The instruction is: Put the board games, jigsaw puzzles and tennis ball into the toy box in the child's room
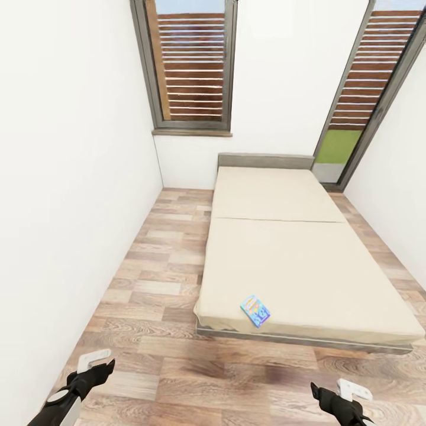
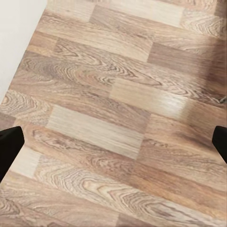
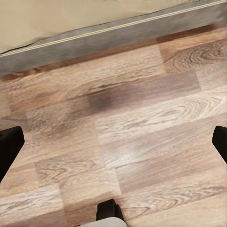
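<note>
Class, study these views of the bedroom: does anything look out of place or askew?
Yes: one small blue board game lies near the foot edge of the bed, turned askew to the bed's edges. The bed cover is otherwise bare. Both tools, left tool and right tool, are open, holding nothing.

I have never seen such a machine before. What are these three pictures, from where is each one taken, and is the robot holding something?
This is a simulated wheeled robot with two arms. The big picture comes from its head camera, looking down into a bedroom. The left gripper and right gripper show at the bottom edge. On the bed, near its front corner, lies one small blue board game.

The other two pictures come from cameras on the wrists. The left wrist camera sees the wood floor between two dark fingertips. The right wrist camera sees floor and the bed's grey frame.

Both grippers are open and hold nothing.
</note>
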Tool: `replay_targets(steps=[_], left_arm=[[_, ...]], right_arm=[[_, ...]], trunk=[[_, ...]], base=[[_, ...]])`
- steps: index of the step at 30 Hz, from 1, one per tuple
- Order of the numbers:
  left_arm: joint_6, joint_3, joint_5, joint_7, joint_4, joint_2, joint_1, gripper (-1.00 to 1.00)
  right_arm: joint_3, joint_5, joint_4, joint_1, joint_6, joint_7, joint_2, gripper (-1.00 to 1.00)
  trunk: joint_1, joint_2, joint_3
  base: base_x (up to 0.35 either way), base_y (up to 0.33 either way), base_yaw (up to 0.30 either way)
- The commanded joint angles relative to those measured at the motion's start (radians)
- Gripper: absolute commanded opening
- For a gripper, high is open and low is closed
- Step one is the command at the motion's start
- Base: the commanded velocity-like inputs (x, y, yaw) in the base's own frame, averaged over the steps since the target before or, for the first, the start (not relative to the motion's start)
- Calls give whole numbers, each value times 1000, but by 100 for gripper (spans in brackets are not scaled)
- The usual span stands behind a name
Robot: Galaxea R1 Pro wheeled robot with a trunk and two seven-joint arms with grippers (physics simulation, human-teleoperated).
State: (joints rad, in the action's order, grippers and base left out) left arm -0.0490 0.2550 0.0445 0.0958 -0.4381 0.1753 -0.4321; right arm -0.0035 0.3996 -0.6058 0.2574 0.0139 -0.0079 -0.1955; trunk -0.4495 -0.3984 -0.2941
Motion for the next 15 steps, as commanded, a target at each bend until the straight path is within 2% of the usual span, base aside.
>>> replay_targets(steps=[1,15], left_arm=[[-2,6,5,9,1,0,-1,100],[-2,6,5,9,1,0,-1,100]], right_arm=[[0,8,0,0,1,-1,0,100],[-1,7,12,0,1,0,1,100]], trunk=[[-1,-2,0],[-1,-2,23]], base=[[0,0,-2],[0,0,-54]])
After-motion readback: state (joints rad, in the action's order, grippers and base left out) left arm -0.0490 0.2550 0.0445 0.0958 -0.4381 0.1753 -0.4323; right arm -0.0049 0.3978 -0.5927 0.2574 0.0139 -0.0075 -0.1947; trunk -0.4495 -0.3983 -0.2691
